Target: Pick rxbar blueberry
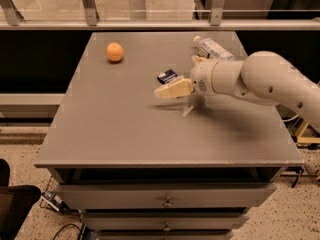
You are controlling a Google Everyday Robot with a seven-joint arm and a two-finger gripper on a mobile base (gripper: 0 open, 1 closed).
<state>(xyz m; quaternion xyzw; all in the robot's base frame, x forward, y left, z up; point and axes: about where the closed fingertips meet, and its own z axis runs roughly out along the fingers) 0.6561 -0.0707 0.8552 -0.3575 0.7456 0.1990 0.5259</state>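
Note:
The rxbar blueberry (167, 76) is a small dark navy bar with white print. It lies flat on the grey table (115, 129), near the middle toward the back. My gripper (170, 90) reaches in from the right on a white arm (260, 81). Its cream tip points left, just in front of the bar, and covers the bar's near edge. Whether it touches the bar does not show.
An orange round fruit (114, 52) sits at the back left of the table. A clear plastic bottle with a white label (212, 48) lies at the back right, behind the arm. A glass barrier with metal posts (90, 6) runs behind the table. Drawers are below its front edge.

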